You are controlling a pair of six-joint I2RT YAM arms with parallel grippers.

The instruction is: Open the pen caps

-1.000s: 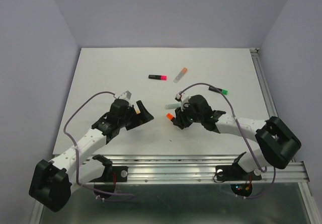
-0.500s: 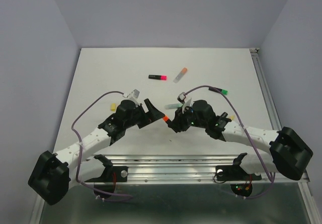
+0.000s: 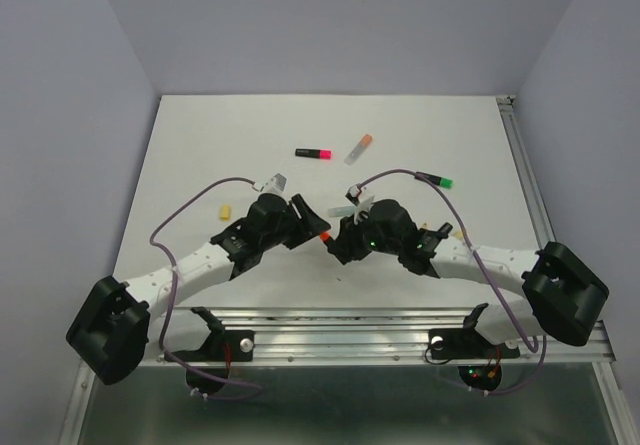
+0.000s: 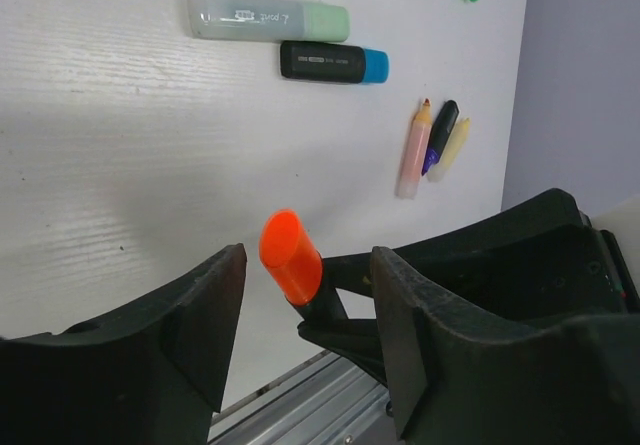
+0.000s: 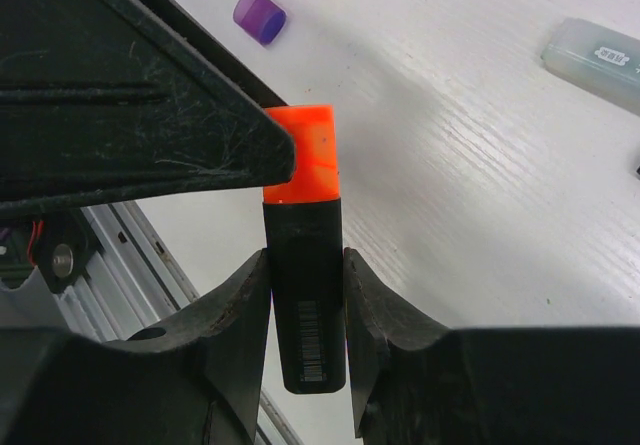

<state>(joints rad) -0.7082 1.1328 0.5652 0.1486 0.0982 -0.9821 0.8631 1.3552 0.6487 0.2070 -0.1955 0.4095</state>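
Moved: left gripper (image 3: 310, 221) nearer right gripper (image 5: 305, 265);
Left fingers (image 4: 195, 315): apart, flanking orange cap (image 4: 291, 255);
Right fingers (image 5: 245, 310): clamped on black barrel (image 5: 307, 315)

The orange-capped pen (image 3: 324, 236) shows only its bright cap end, caught between two black grippers above the white table (image 3: 200, 145). The left gripper (image 3: 314, 225) reaches it from the left with its fingertips at the cap, and the right gripper (image 3: 335, 244) hides the barrel on the right. Just behind that pen lies a pale pen with a green cap (image 3: 345, 209), with a black pink-capped pen (image 3: 314, 153) and a pale orange-tipped pen (image 3: 359, 148) farther behind, a black green-capped pen (image 3: 434, 179) back to its right, and a loose yellow cap (image 3: 226, 210) well to its left.
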